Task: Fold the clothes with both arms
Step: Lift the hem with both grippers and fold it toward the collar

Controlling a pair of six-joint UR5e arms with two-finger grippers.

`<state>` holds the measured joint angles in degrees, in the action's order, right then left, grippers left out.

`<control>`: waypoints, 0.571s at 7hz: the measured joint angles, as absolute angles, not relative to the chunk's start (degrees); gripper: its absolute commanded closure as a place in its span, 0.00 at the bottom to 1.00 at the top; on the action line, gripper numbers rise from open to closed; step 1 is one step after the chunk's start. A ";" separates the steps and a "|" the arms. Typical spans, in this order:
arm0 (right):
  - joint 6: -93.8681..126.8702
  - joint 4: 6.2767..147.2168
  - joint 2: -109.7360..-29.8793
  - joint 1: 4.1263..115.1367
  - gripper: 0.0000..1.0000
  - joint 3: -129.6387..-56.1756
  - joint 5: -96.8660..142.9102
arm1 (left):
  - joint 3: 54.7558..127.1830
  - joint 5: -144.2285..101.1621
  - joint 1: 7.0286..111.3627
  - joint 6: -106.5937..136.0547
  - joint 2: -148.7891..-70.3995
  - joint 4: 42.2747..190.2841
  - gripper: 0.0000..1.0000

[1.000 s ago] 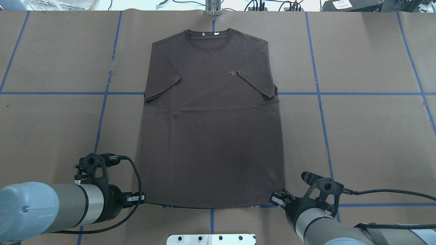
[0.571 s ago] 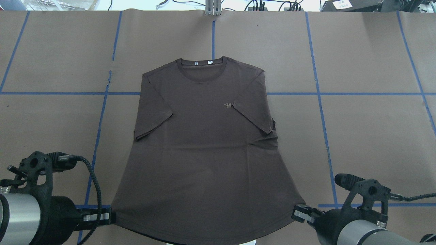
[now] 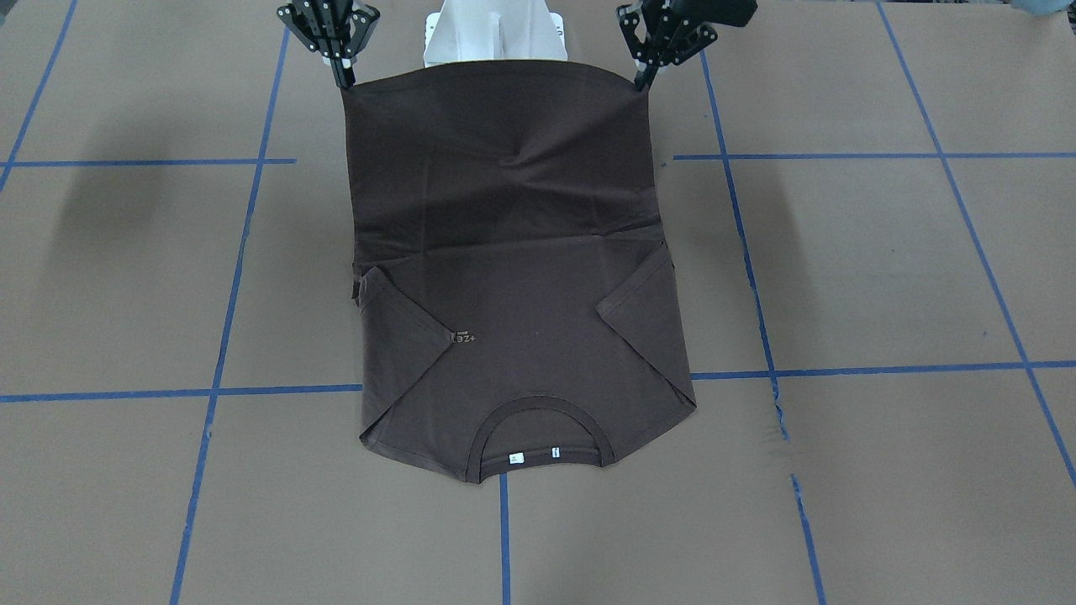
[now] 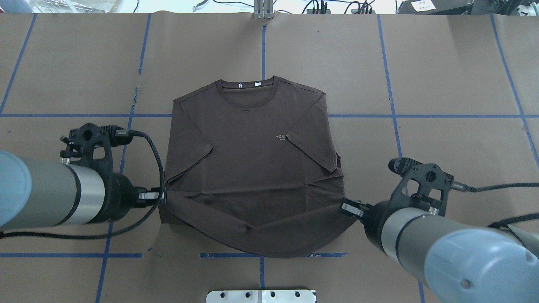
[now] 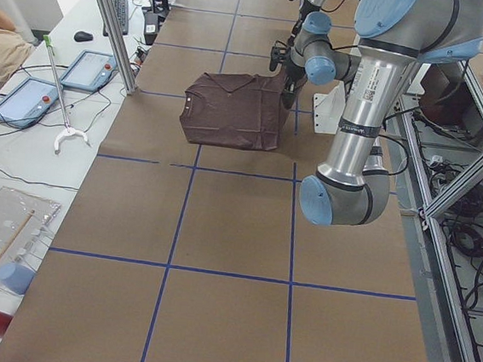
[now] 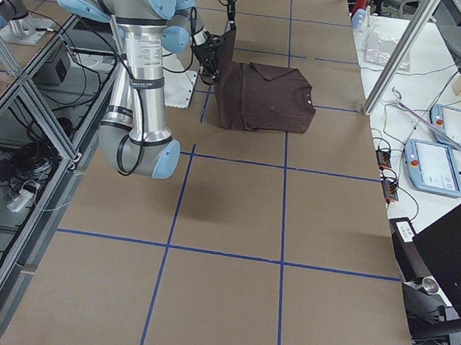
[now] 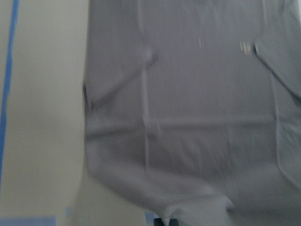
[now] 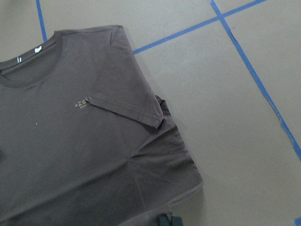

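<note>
The dark brown-grey T-shirt [image 4: 252, 160] lies front up, its collar [image 4: 248, 86] with white tags away from me and pale lettering [image 4: 281, 137] on the chest. My left gripper [image 4: 163, 195] is shut on the left hem corner. My right gripper [image 4: 346, 206] is shut on the right hem corner. Both hold the hem raised off the table, so the lower shirt sags between them. In the front view the shirt [image 3: 513, 336] hangs from the left gripper [image 3: 644, 80] and right gripper [image 3: 345, 80]. The right wrist view shows the folded-in sleeve [image 8: 127, 106].
The table is covered in brown paper with blue tape lines [image 4: 421, 115]. The white pedestal base [image 4: 261, 296] sits at the near edge, just behind the hem. A metal post [image 4: 263, 10] stands at the far edge. Tablets [image 5: 40, 93] lie beyond the table.
Both grippers first dragged the shirt toward me with the hem spread wide. Now they have come up and forward toward the collar, closer together, with the hem lifted.
</note>
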<state>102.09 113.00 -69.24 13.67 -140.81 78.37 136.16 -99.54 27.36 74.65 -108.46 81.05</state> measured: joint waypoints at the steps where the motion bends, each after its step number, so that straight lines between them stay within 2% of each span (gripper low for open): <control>1: 99.07 112.77 -66.91 18.86 1.00 -137.69 81.23 | 132.57 -100.13 31.99 70.51 -110.34 81.12 1.00; 4: 92.79 108.29 -62.30 30.14 1.00 -124.17 84.48 | 117.36 -101.09 40.00 64.82 -116.22 87.06 1.00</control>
<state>92.79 108.29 -62.30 30.14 -124.17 84.48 117.36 -101.09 40.00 64.82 -116.22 87.06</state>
